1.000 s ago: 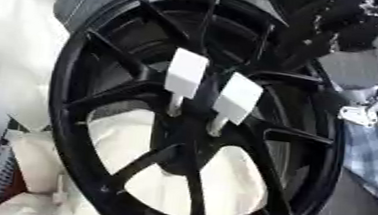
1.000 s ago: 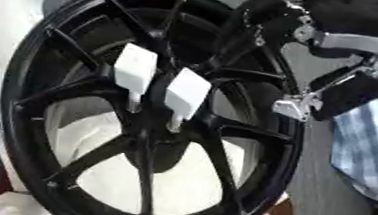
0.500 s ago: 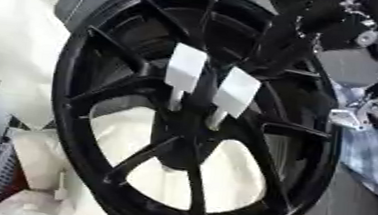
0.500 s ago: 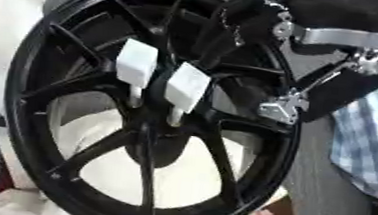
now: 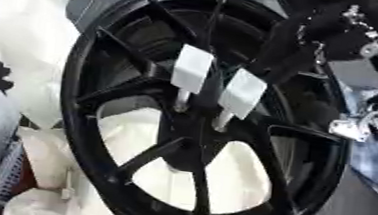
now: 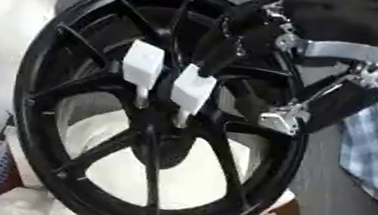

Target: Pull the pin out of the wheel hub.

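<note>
White padding point(image 5: 229, 176) fills the bottom of the view and shows through the lower gaps between the spokes, below and to the left of the right robot hand.

Black wheel hub point(image 5: 101, 135) stands tilted and takes up most of both views; its rim runs from the lower edge up to the top, with thin spokes meeting at a dark centre.

Two pins sit in the centre of the wheel hub, side by side, each with a white block head and a pale thin shank going into the black centre. Left pin point(image 6: 142, 71) is further from the right robot hand. Right pin point(image 6: 191, 92) is nearest to it, just below and left of the fingertips. Both pins are seated in the hub, heads tilted up and outward.

Right robot hand point(image 6: 320, 25) comes in from the upper right, black with silver joints. One dark finger point(image 6: 226, 40) reaches down-left over the spokes and ends just above the right pin's head; contact cannot be judged. Another finger point(image 6: 338, 105) hangs lower on the right with a silver tip, over the rim. The fingers are extended and hold nothing.

Checked cloth point(image 6: 377, 149) lies right of the rim, below the hand.
</note>
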`<state>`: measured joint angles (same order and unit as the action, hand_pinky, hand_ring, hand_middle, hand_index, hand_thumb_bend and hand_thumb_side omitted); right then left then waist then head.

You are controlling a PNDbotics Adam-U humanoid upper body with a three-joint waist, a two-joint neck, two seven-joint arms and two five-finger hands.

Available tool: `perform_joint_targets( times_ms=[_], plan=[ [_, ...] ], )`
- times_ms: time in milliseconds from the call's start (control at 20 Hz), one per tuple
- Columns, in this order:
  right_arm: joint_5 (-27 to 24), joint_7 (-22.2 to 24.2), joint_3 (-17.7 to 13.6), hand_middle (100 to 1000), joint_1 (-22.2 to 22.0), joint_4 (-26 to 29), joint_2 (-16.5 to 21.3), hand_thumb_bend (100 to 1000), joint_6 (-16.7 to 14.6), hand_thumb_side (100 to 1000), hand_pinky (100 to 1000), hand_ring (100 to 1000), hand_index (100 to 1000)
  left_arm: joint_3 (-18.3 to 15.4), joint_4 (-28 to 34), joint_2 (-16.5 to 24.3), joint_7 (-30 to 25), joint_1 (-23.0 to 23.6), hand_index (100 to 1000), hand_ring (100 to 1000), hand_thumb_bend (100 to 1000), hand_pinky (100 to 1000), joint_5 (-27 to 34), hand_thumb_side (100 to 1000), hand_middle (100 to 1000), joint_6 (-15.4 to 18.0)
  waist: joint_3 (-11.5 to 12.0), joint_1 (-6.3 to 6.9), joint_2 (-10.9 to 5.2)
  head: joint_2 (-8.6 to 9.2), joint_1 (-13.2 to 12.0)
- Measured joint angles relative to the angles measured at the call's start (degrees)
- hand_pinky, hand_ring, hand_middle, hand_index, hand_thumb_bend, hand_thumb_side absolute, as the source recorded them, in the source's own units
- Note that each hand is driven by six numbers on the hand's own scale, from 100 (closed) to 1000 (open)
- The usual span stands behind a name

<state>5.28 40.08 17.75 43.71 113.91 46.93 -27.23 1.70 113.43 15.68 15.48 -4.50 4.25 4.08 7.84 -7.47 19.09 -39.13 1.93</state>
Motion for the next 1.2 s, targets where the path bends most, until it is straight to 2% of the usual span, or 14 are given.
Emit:
perform_joint_targets(
  times_ms=[350, 750, 1200],
  plan=[
    [1.0, 1.1, 0.3, 803, 1.0, 0.0, -1.9, 100, 1.1, 271, 901, 860, 813, -0.2, 0.0, -0.2, 0.1, 0.4, 734, 669, 100, 641, -0.1, 775, 592, -0.2, -0.4, 0.09, -0.30, -0.36, -0.6],
    [4.9, 1.1, 0.7, 801, 1.6, 0.0, -3.4, 100, 1.1, 275, 897, 858, 813, -0.2, 0.0, -0.6, 0.0, 0.2, 734, 669, 100, 641, -0.1, 776, 592, -0.3, 0.7, -0.14, -0.27, -0.64, 0.2],
    [8.9, 1.4, 1.3, 815, 1.1, 0.0, -3.9, 100, 1.4, 308, 906, 867, 840, -0.1, 0.0, -0.7, -0.1, -0.1, 734, 670, 100, 641, -0.4, 787, 592, -0.7, 1.4, -0.73, 0.59, -0.53, 0.9]
  ],
)
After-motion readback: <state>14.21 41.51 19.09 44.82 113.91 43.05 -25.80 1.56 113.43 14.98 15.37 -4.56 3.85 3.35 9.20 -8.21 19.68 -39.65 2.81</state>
